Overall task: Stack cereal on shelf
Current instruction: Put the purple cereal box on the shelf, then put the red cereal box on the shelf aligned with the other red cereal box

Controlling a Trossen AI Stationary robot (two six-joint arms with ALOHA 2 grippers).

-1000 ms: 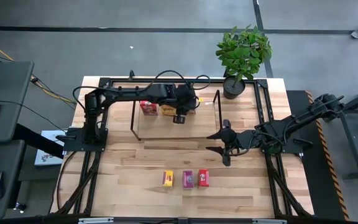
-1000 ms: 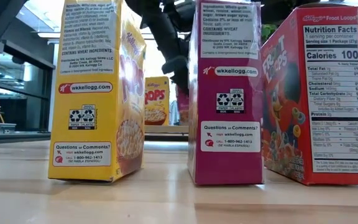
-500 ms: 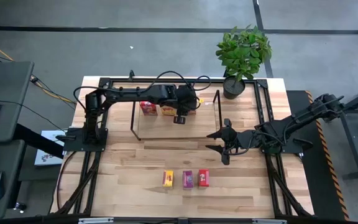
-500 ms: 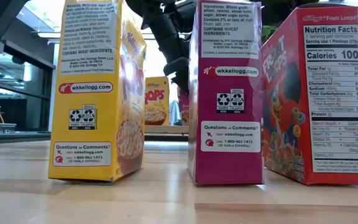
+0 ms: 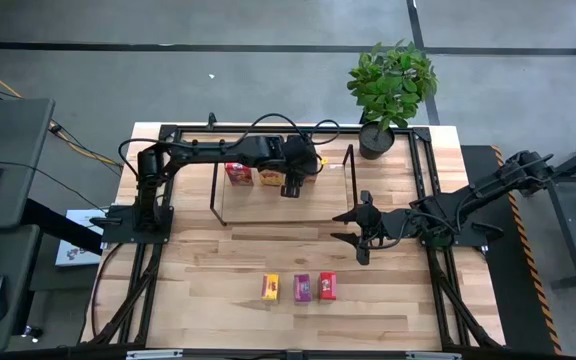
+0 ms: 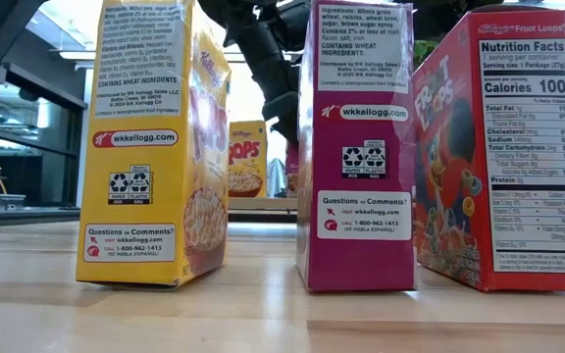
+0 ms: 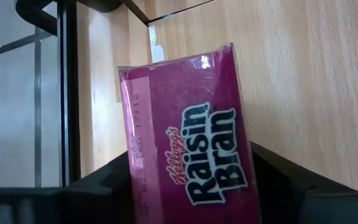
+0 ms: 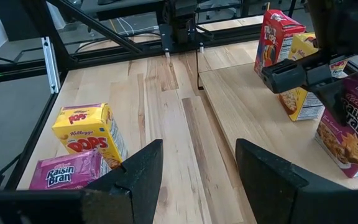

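Note:
The shelf (image 5: pixel 268 208) is a light wooden board with black wire end frames, at the far middle of the table. A red box (image 5: pixel 237 172) and a yellow box (image 5: pixel 268 177) stand on it. My left gripper (image 5: pixel 293 186) reaches over the shelf and is open around a magenta Raisin Bran box (image 8: pixel 353 130), to the right of the yellow box. My right gripper (image 5: pixel 360 232) is open and empty, right of the shelf's near corner. A yellow box (image 5: pixel 270 287), a magenta box (image 5: pixel 302 288) and a red box (image 5: pixel 327 287) stand in a row near the front edge. My left gripper has let go of the magenta box between its two fingers, one on each broad side (image 7: pixel 138 174), near the box's top end. The fingers (image 8: pixel 337 99) come from above, pointing down. The box stands nearly upright, its bottom (image 8: pixel 353 173) at the board; whether it rests there I cannot tell.
A potted plant (image 5: pixel 388 85) stands at the table's far right corner. Black frame rails run along the left and right table edges. Bare wood lies between the shelf and the front row of boxes.
My left gripper has opened wider over the shelf, letting go of the magenta box.

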